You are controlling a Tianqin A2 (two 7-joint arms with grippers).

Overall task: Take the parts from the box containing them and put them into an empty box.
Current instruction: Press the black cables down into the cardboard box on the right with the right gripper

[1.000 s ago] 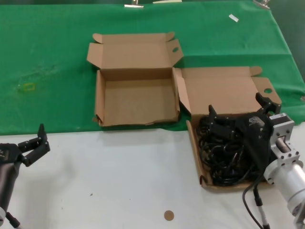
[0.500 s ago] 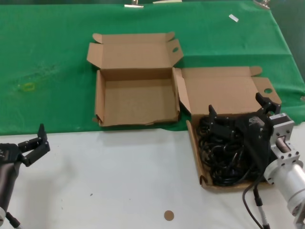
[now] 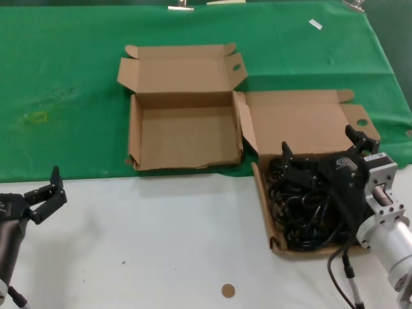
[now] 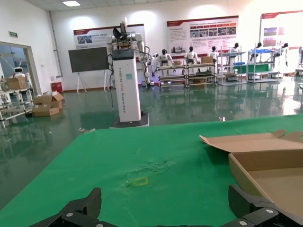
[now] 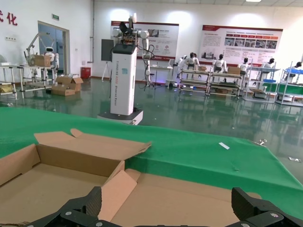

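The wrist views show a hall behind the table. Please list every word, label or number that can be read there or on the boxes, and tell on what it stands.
White pillar: vertical lettering, too small to read.
Wall posters: text blurred, unreadable.
Red characters on the wall: cut off, unreadable.
Green sign above the doorway: unreadable.
Empty box and box of parts: no print visible.

**Two open cardboard boxes, one full, one bare**

The box holding the parts (image 3: 302,122) lies at the right, straddling the edge of the green cloth, its lid flap laid back with a small round hole in the tab. A tangle of black parts (image 3: 304,205) fills its shallow tray. The empty box (image 3: 183,136) sits just beside it to the left, on the green cloth, lid laid back, oval hole in its tab, its floor bare.
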